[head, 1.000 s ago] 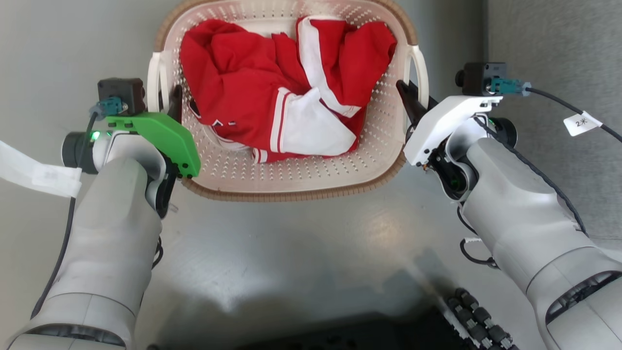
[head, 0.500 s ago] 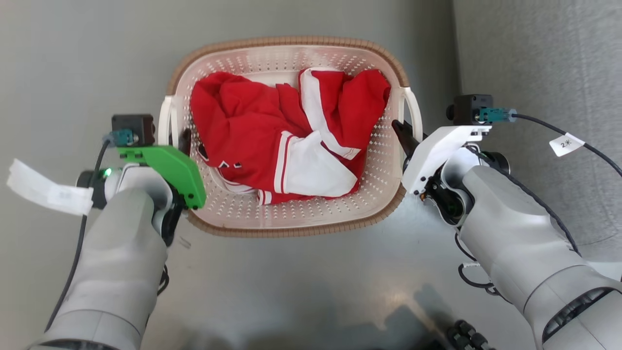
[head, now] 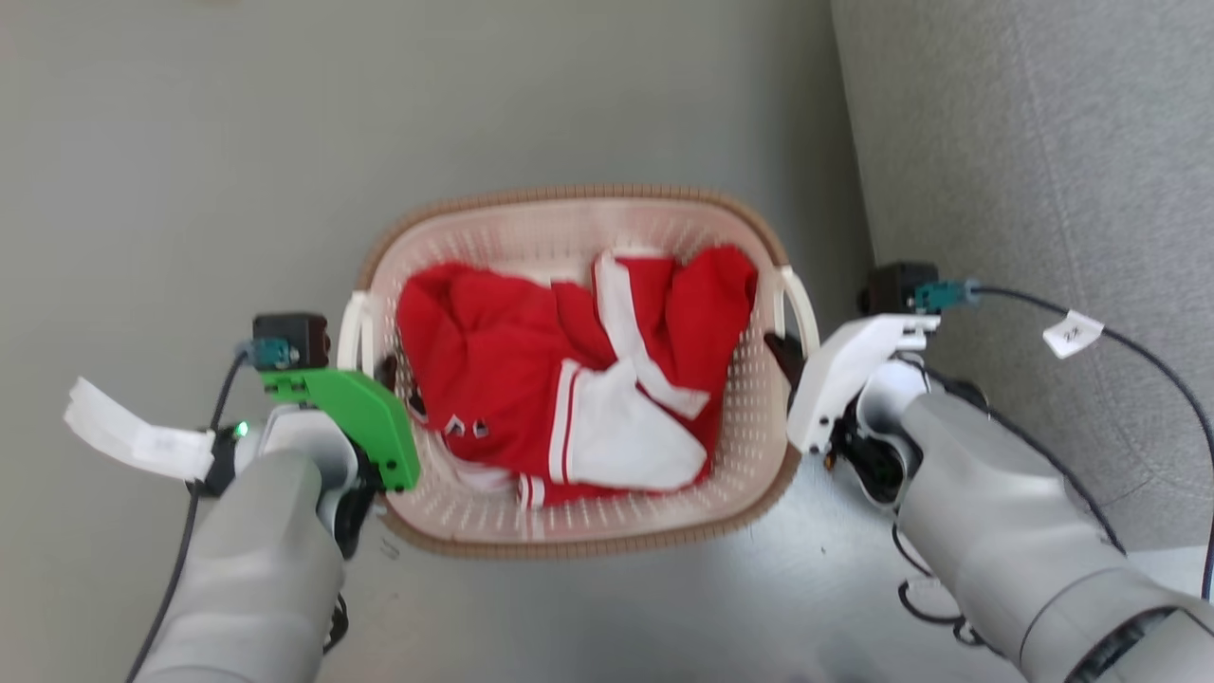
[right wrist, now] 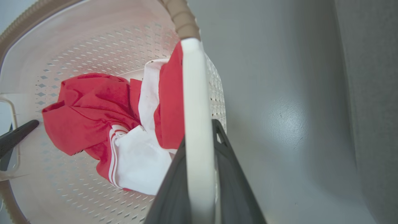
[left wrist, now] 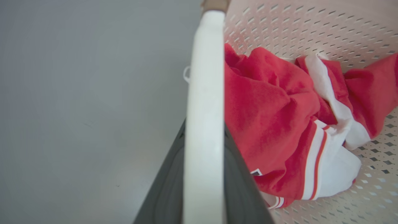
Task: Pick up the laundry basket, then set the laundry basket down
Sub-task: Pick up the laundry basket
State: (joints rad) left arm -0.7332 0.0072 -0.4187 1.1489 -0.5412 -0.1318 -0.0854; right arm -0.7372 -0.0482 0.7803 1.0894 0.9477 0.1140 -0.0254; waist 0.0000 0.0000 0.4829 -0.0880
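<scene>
Between left end effector (head: 384, 368) and right end effector (head: 781, 347): laundry basket (head: 569, 195), red-and-white garment (head: 503, 379) inside. Left one clamped on left handle (head: 353, 327), right one on right handle (head: 802, 308), fingers straddling each.

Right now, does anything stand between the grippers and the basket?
Nothing visible does. The basket has its left handle between the fingers of the left gripper, and its right handle between those of the right gripper. The garment lies inside, clear of both.
</scene>
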